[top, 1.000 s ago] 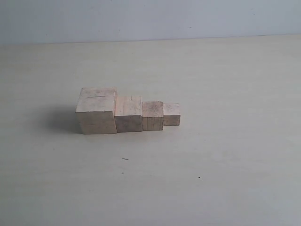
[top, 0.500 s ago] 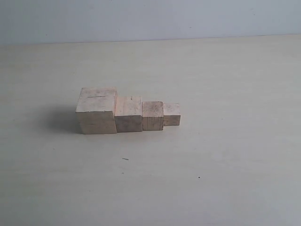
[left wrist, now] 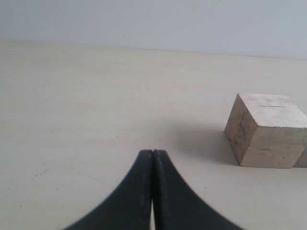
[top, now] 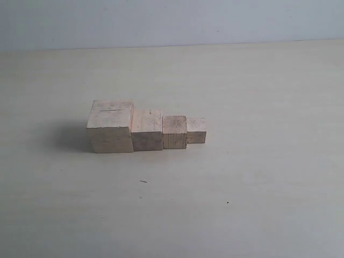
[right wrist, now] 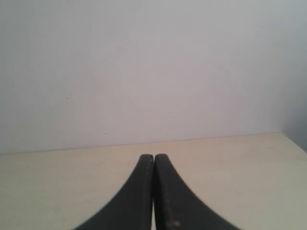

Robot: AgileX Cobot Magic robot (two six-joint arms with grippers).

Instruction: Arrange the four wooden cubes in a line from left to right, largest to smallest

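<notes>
Four pale wooden cubes stand side by side in a row on the table. The largest cube [top: 110, 127], with a thin dark slit on its top, is at the left. To its right come the second cube [top: 147, 130], the third cube [top: 174, 132] and the smallest cube [top: 196, 130]. Neither arm shows in the exterior view. My left gripper [left wrist: 153, 152] is shut and empty, well apart from the largest cube [left wrist: 266, 129]. Shut too and empty, my right gripper [right wrist: 153, 156] faces bare table and wall, with no cube in its view.
A pale wooden table [top: 258, 177] spreads around the row, with a light grey wall [top: 172, 21] behind its far edge. The table's far corner [right wrist: 283, 135] shows in the right wrist view.
</notes>
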